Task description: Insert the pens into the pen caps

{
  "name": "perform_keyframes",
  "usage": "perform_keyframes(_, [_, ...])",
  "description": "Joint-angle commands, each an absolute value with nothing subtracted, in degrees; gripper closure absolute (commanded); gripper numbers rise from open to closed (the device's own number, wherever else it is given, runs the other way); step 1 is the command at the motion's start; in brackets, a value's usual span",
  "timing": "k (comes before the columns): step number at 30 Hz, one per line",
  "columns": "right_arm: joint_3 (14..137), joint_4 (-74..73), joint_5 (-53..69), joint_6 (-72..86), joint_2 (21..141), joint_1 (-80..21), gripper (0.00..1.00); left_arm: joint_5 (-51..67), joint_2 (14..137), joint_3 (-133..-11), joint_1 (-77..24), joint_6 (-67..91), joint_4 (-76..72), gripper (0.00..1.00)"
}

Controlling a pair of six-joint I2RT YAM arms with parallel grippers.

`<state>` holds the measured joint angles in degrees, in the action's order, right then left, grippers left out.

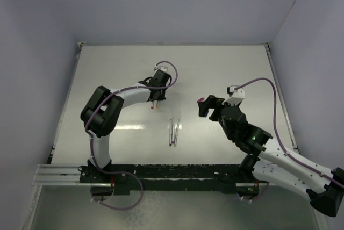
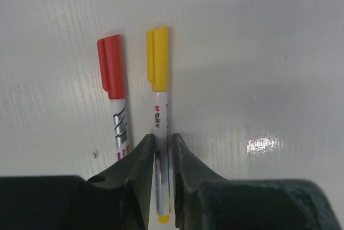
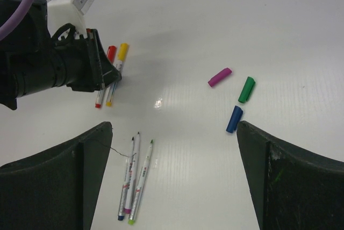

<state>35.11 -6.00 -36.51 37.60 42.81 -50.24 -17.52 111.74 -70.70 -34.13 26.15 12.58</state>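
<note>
Two capped pens lie side by side on the white table: one with a red cap [image 2: 112,66] and one with a yellow cap [image 2: 157,58]. My left gripper [image 2: 163,139] straddles the yellow-capped pen's barrel [image 2: 161,114], its jaws slightly parted with a thin gap beside the barrel. Three uncapped pens [image 3: 134,181] lie together near the table's middle [image 1: 173,131]. Loose pen caps lie to the right: purple-magenta [image 3: 220,77], green [image 3: 246,89] and blue [image 3: 234,119]. My right gripper [image 3: 174,128] hovers wide open above the table with nothing between its fingers.
The left arm's gripper body [image 3: 64,71] and its cable fill the upper left of the right wrist view. The white table [image 1: 226,69] is walled at the back and sides. A black rail [image 1: 172,173] carries the arm bases at the near edge.
</note>
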Motion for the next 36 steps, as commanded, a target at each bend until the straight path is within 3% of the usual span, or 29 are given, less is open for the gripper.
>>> perform_keyframes(1, [34.63,-4.48,-37.5,38.22,42.71,-50.36,0.0,-16.88,110.41,-73.04,-33.75,27.1,14.12,0.77])
perform_keyframes(17, [32.65,-2.57,-41.32,40.16,42.64,-50.36,0.0,-14.74,93.74,-70.14,-34.41,26.81,15.47,0.68])
perform_keyframes(26, [31.06,0.53,-47.11,37.15,42.23,-49.9,0.0,-14.94,83.97,-60.72,-42.43,28.8,17.63,0.7])
perform_keyframes(36, [31.37,0.44,-40.24,36.22,45.12,-37.02,0.0,-15.34,81.58,-54.26,-52.54,35.58,22.68,0.7])
